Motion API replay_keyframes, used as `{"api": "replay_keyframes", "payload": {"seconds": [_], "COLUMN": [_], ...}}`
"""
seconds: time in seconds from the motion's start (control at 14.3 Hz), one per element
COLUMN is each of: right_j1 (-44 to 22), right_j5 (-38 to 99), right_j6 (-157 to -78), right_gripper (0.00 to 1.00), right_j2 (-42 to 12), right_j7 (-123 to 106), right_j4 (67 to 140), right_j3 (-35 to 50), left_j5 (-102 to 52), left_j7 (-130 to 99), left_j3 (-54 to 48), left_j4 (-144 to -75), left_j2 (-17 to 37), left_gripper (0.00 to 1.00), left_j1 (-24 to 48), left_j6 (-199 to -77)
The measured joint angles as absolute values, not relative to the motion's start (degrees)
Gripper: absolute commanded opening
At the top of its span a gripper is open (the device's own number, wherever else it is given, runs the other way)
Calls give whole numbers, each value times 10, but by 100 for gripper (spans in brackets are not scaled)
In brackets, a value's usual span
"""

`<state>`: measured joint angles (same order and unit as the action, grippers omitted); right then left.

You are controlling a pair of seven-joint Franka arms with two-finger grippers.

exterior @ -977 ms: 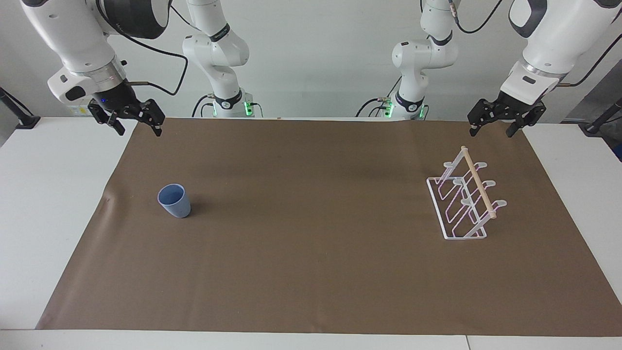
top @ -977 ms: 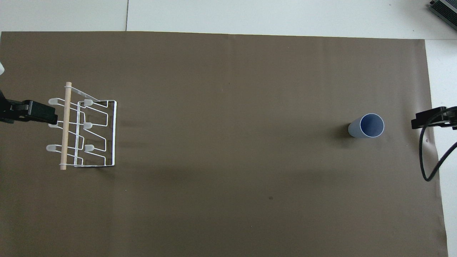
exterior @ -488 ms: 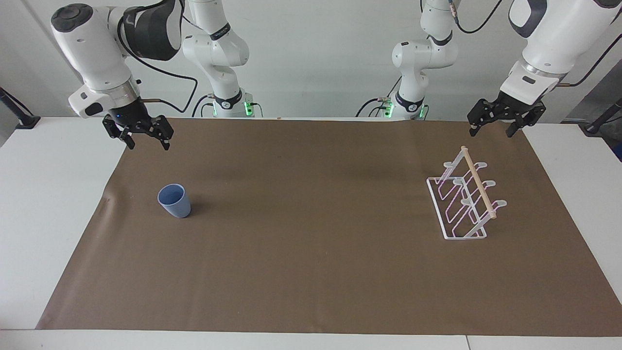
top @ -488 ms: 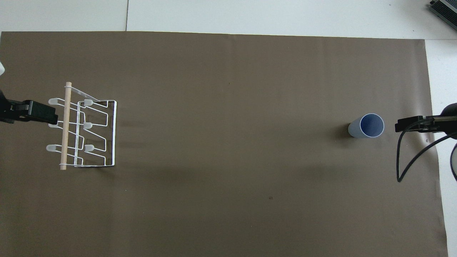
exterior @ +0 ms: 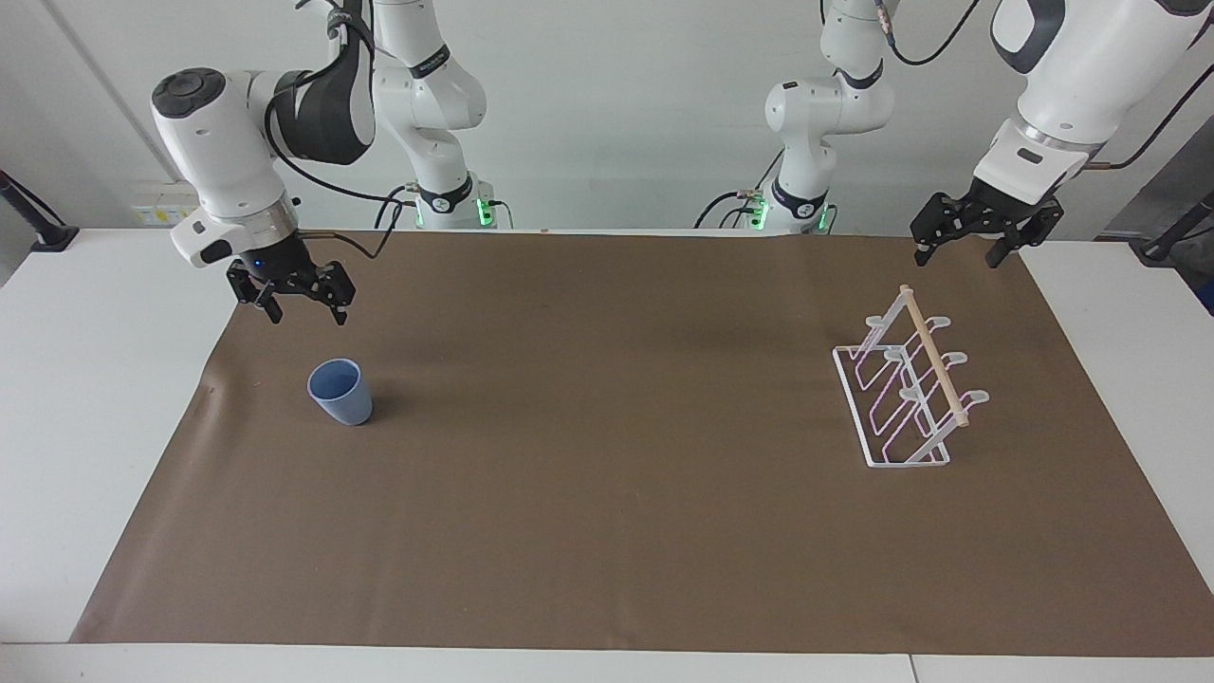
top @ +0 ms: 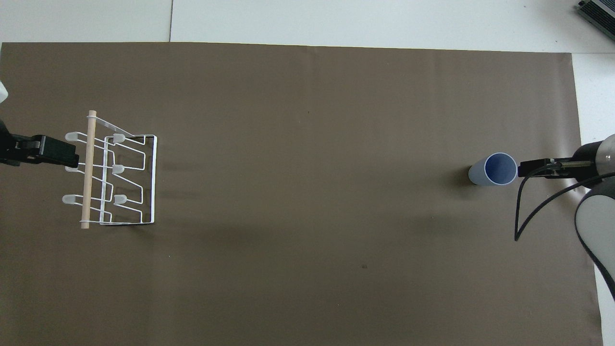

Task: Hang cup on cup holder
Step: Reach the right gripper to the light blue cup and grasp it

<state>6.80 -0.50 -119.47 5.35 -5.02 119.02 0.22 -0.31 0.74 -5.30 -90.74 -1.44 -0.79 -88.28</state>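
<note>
A high camera across the table is facing the two robots, taking in their bases, the whole brown mat (exterior: 607,493) and white table (exterior: 85,398) from a distance. A second camera, high above the robots' end, is looking steeply down. Both are sharing the mat, half a turn apart.

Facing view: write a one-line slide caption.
Right pincer, open, hangs above the upright blue cup; the rack stands empty.

Right end effector (exterior: 302,305) lowered, fingers spread (empty), left end effector (exterior: 960,247) raised, open
</note>
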Motion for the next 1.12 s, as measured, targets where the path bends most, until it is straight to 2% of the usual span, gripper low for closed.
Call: {"api": "replay_keyframes", "payload": {"seconds": [0.21, 0.63, 1.12], "right_j1": [65, 49, 48], "right_j5": [-5, -5, -5], "right_j6": [-1228, -1307, -1317], "right_gripper": [100, 100, 100], "right_j2": [36, -20, -30], "right_j7": [-50, -50, -49], "right_j4": [1214, 1217, 1217], "right_j3": [2, 5, 8], "left_j5": [-3, -3, -3], "left_j7": [7, 7, 7], "left_j3": [-53, -53, -53], "left_j4": [-907, -907, -907], "left_j2": [-14, -14, -14], "left_gripper": [100, 100, 100], "left_j1": [-8, -8, -8], "left_j6": [-883, -883, -883]}}
